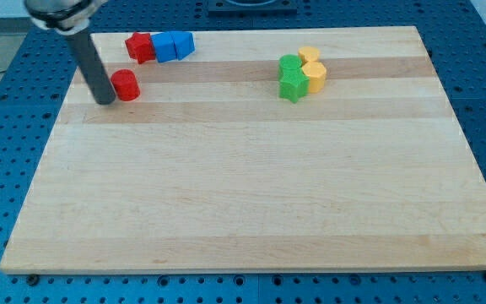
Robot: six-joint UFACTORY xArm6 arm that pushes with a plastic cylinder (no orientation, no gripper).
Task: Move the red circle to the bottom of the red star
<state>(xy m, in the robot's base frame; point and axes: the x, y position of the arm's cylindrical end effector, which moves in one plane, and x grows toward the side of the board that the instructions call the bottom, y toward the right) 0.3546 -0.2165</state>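
Fingers are not fitted to this arm, so no open or closed state can be told; a straight dark rod is carried instead, and my tip is seen set down on the pale wooden desk near its upper left corner. My tip is placed just to the view's left of the small red circle block, touching it or very nearly so; which of the two cannot be told. The red circle block is found below the red star block and slightly to its left, with a clear strip of wood between them. A blue cube block is pressed against the right side of the red star block, and a second blue block, whose shape cannot be made out, is set against that one, so that a short row is formed along the top edge. Well apart, toward the upper right, two green blocks and two yellow blocks are clustered together, touching.
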